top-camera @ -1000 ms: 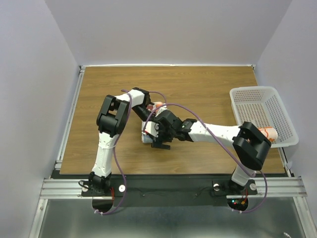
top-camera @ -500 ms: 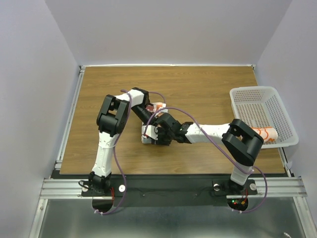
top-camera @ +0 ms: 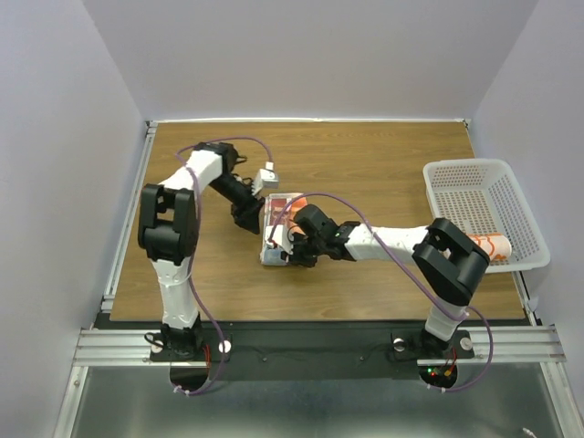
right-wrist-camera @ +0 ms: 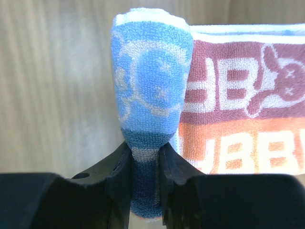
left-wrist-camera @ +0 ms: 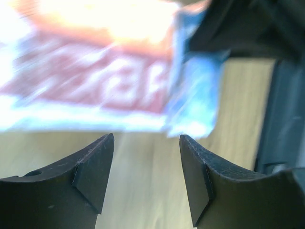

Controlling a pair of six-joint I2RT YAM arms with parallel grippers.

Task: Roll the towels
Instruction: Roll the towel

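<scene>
On the wooden counter (top-camera: pixel 365 173), left of middle, lies one towel (top-camera: pixel 270 255), partly flat, white with an orange border toward the far side. The right pincer (top-camera: pixel 290 248) reaches in low from the right and meets the towel's near right part. In the right wrist view this pincer (right-wrist-camera: pixel 145 162) is clamped on a raised blue fold (right-wrist-camera: pixel 150 81) of the cloth, with both black fingers (right-wrist-camera: pixel 119 167) pressed against the fold's narrow lower end. The rest of the towel (right-wrist-camera: pixel 238 95) spreads out flat to the right, showing a dark red band with white lettering above an orange band. The left pincer (top-camera: pixel 248 219) sits just beside the towel's left edge. In the left wrist view, the left pincer (left-wrist-camera: pixel 147 143) is spread apart with only bare wood between its tips. The cloth is a blur just beyond them, red lettering at the left and a blue patch (left-wrist-camera: pixel 198 90) at the right. Well apart, at the right edge of the counter, stands a white perforated basket (top-camera: pixel 465 164). A second towel (top-camera: pixel 490 245), a white and orange bundle, lies at the basket's near wall, partly hidden behind the right arm's elbow.
</scene>
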